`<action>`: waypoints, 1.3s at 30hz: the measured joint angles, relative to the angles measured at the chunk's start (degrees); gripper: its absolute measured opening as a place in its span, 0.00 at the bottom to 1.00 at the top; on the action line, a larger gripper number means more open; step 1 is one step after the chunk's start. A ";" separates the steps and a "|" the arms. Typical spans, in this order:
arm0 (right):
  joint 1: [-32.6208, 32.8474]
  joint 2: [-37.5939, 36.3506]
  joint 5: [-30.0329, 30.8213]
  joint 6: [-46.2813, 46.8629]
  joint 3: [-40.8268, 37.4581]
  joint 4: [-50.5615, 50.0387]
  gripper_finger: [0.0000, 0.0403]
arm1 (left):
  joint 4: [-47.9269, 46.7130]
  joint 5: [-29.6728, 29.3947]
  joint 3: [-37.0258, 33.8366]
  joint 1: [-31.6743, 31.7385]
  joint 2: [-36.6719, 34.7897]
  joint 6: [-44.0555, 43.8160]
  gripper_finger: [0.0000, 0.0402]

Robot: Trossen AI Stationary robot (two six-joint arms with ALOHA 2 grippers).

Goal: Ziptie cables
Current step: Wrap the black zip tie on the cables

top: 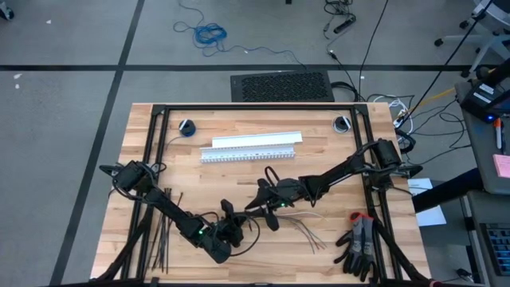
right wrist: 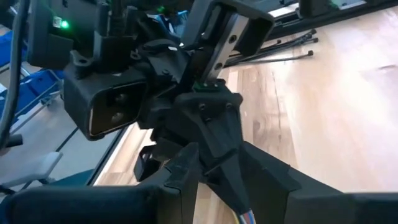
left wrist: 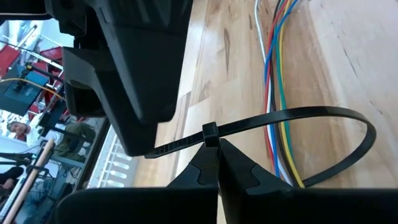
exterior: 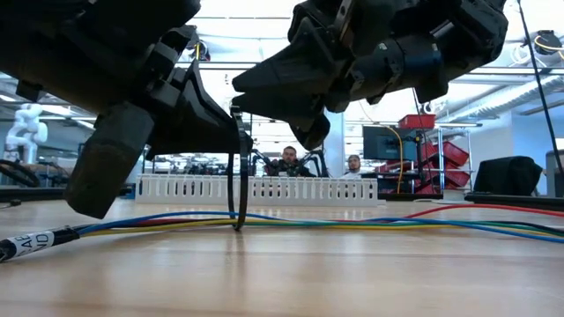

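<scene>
Currently, left claw [left wrist: 214, 163] grips the ziptie [left wrist: 323, 115] head, loop encircling the cables [left wrist: 277, 74] at frame centre; right claw [exterior: 308, 123], part-open, is nearest the tail.

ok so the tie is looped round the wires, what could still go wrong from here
1. The ziptie loop is still wide around the cables, so wires could slide out before it is cinched.
2. The left gripper pinches the tie just at its head; a hard pull on the tail may slip it free.
3. The right gripper sits very close to the left one, so the fingers could collide while tightening.
</scene>
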 joint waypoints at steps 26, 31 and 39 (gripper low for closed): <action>0.04 0.00 1.61 -0.12 0.00 -0.16 0.27 | 1.29 -0.04 -0.07 1.22 -0.02 1.29 0.00; 0.04 0.00 1.61 -0.11 0.00 -0.66 0.27 | 2.58 -0.13 -0.04 1.32 -0.04 2.08 0.00; 0.04 0.00 1.52 0.98 0.00 -2.27 0.20 | 2.43 -0.13 0.07 1.44 -0.04 2.08 0.00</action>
